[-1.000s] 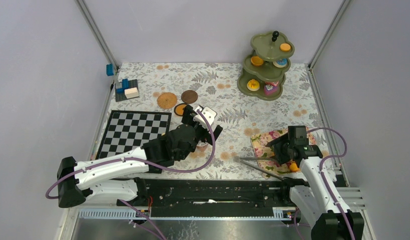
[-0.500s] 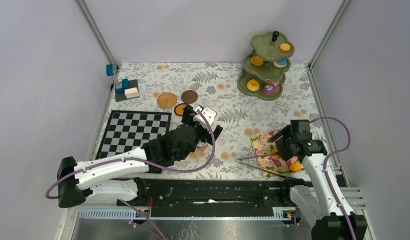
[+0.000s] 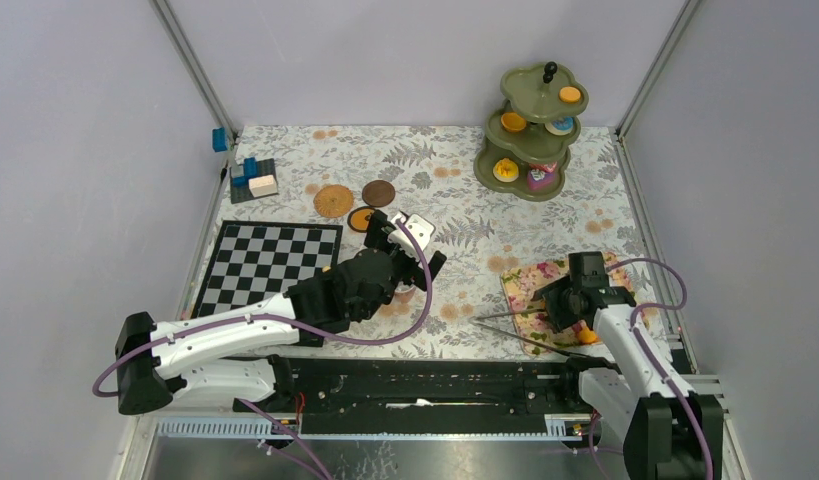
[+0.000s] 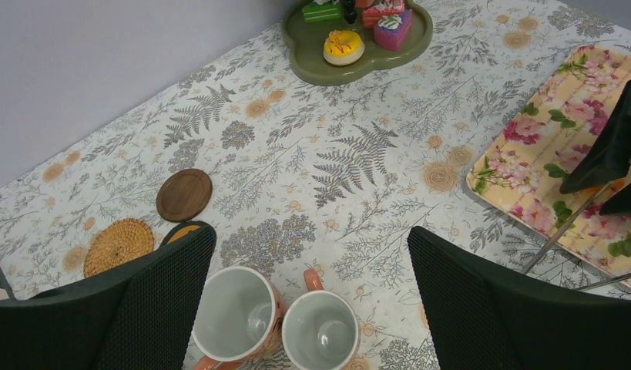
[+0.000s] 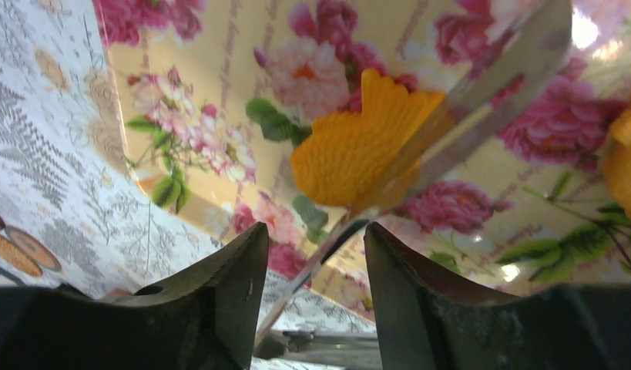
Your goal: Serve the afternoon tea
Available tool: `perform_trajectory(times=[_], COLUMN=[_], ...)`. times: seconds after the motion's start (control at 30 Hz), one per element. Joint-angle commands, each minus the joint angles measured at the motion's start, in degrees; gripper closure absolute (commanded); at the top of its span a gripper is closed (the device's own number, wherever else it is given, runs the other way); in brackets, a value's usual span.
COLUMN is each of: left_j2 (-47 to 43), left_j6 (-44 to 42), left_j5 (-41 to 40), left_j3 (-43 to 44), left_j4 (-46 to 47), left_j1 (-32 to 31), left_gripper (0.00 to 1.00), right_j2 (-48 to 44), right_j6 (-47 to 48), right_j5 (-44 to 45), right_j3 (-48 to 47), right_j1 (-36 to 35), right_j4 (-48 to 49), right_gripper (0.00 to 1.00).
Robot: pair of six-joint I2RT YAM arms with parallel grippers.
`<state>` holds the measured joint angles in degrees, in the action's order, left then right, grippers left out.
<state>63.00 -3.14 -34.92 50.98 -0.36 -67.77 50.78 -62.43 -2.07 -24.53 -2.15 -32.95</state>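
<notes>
Two pinkish mugs (image 4: 235,314) (image 4: 321,330) stand side by side on the floral cloth, below and between the fingers of my open, empty left gripper (image 4: 308,235) (image 3: 410,262). A dark coaster (image 4: 184,194) and a woven coaster (image 4: 118,247) lie beyond them. The olive-green stand (image 3: 530,130) holds small cakes at the back right. My right gripper (image 5: 313,231) (image 3: 560,303) is open, low over a floral tray (image 5: 181,100). A metal tongs arm (image 5: 451,116) passes between its fingers, over an orange fish-shaped cookie (image 5: 350,146).
The chessboard (image 3: 267,265) lies at the left, with blue and white blocks (image 3: 253,177) behind it. A round yellow-orange piece with a dark rim (image 3: 361,218) sits by the coasters. The tongs (image 3: 515,333) stick out left of the tray. Walls enclose the table.
My right gripper rose and shifted right half a second ago, then came back down left over the tray. The left arm has hardly moved.
</notes>
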Motion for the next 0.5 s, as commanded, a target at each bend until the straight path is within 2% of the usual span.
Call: perform_trajectory(times=[0.0,0.23,0.47], left_j2=[-0.4,-0.7,-1.0], left_j6=[0.1,-0.1,-0.2], left_j5=[0.2,0.0,-0.2], left_j3=[0.7,0.7,0.6], left_j4=[1.8,1.9,1.9], left_j1=[0.3,0.3,0.3], left_gripper=[0.01,0.01,0.01], right_j2=[3.6,3.8,2.3], right_j6=[-2.1,1.3,1.1], right_j5=[4.6,5.5,4.9], right_j3=[-1.0,-2.8,-4.4], right_j1=[-0.5,-0.5,-0.6], right_j4=[6.8,4.5,2.5], right_gripper=[0.46,0.71,0.89])
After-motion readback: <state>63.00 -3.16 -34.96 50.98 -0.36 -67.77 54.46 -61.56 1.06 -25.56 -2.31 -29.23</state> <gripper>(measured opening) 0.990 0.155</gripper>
